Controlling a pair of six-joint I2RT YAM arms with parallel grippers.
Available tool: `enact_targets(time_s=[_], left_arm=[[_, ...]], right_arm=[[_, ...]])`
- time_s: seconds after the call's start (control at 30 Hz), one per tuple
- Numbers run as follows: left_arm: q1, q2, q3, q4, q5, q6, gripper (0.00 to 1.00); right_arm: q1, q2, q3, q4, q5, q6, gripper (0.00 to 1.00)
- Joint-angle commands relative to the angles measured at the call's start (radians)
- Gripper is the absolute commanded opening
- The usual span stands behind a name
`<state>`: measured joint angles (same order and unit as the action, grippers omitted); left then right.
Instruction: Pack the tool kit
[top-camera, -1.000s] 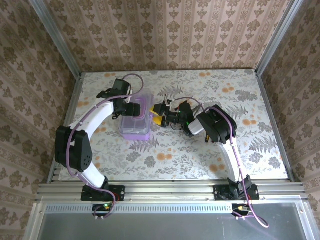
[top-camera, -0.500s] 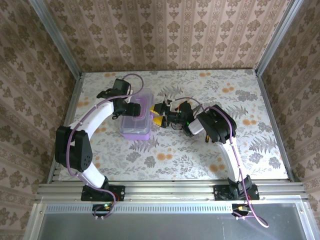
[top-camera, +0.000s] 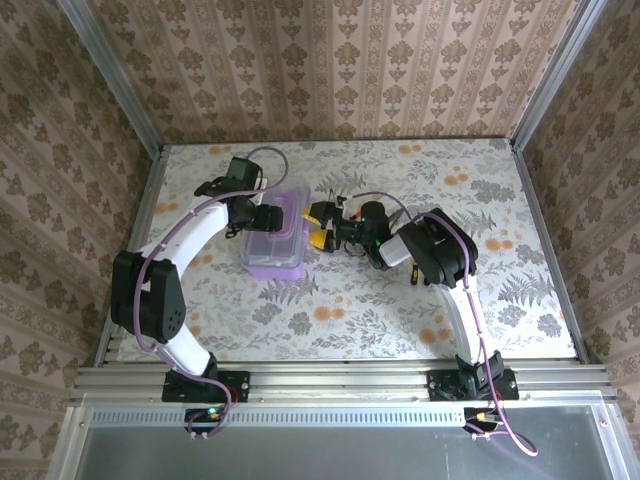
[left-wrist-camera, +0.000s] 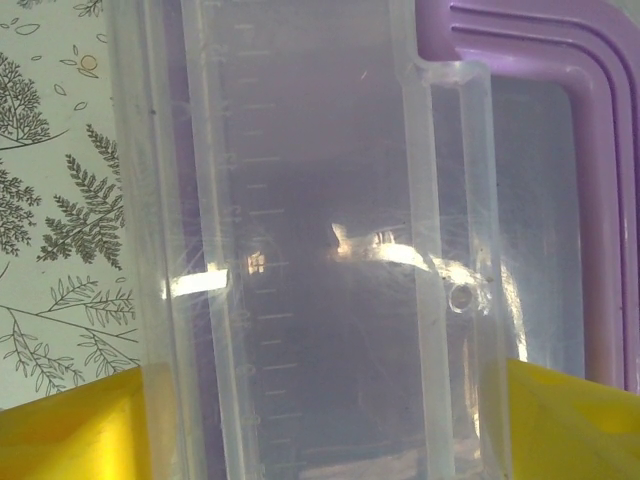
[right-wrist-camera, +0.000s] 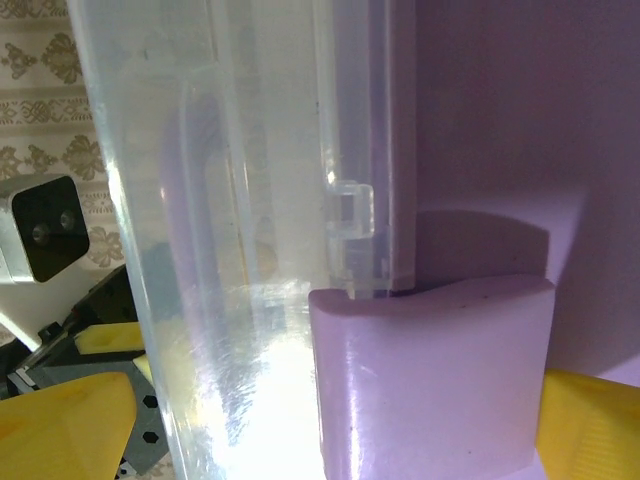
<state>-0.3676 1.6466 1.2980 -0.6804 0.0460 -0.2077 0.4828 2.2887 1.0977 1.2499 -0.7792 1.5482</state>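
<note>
Left tool (top-camera: 262, 218): jaws spread pretty wide but clamped across the clear lid (left-wrist-camera: 300, 200), with a yellow finger (left-wrist-camera: 70, 430) snug against each side edge. So yeah, it's got hold of the case (top-camera: 272, 248).
Right tool (top-camera: 318, 226): jaws wide apart, not gripping anything. The purple latch tab (right-wrist-camera: 430, 370) sits between its fingers (right-wrist-camera: 60, 420), just beside one of them, and the lid's clear wall runs past the other.
Case: lilac, sitting on the table (top-camera: 400, 300), right under the left tool and just off the right tool's fingertips, so it's between the two.
Purple rim (left-wrist-camera: 590, 150): shows past the lid, off to one side of the left tool.
Inside the case: too hazy through the plastic to tell.
</note>
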Motion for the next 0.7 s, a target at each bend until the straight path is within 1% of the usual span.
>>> enact_targets(time_s=[0.0, 0.17, 0.3, 0.47, 0.67], left_arm=[[-0.033, 0.049, -0.022, -0.081, 0.075, 0.043, 0.79], [-0.034, 0.061, -0.018, -0.083, 0.078, 0.045, 0.78], [-0.038, 0.076, -0.019, -0.091, 0.034, 0.051, 0.78], [-0.037, 0.104, -0.018, -0.106, -0.039, 0.06, 0.78], [-0.038, 0.129, -0.017, -0.117, -0.089, 0.064, 0.78]], right_arm=[[-0.005, -0.034, 0.03, 0.074, 0.006, 0.03, 1.0], [0.028, 0.003, 0.065, 0.075, 0.001, 0.018, 1.0], [0.023, 0.007, 0.066, 0.077, 0.004, 0.019, 1.0], [-0.007, -0.048, 0.05, 0.082, 0.02, 0.013, 0.99], [-0.028, -0.088, 0.08, 0.085, 0.009, 0.034, 0.96]])
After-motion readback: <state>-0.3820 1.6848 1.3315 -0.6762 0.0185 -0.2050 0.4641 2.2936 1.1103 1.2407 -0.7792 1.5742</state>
